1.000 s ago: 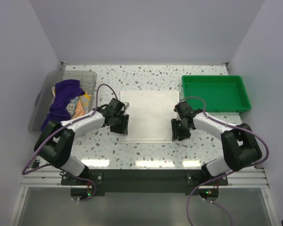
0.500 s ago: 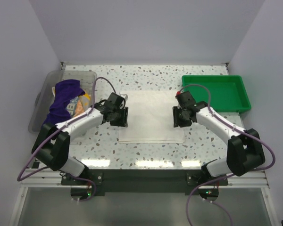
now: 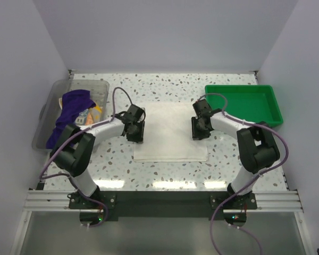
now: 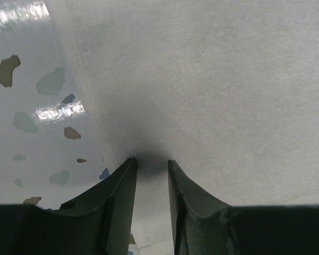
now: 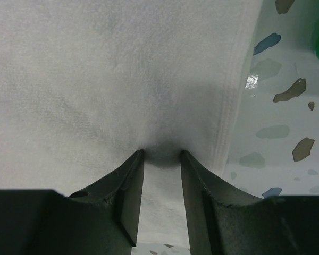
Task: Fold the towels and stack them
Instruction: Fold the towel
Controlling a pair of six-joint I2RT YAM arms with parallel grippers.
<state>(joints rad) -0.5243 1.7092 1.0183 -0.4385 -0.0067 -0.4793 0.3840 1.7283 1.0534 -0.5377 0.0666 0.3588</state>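
Narrowly parted, left hand (image 4: 151, 161) and right hand (image 5: 162, 153) touch white towel (image 3: 170, 133) between bin (image 3: 100, 89) and green tray (image 3: 244, 109); grip unclear.

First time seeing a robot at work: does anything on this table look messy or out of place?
Only the purple towel: it sits crumpled in the clear bin on the left, heaped over a lettered towel. The white towel lies flat and neat.
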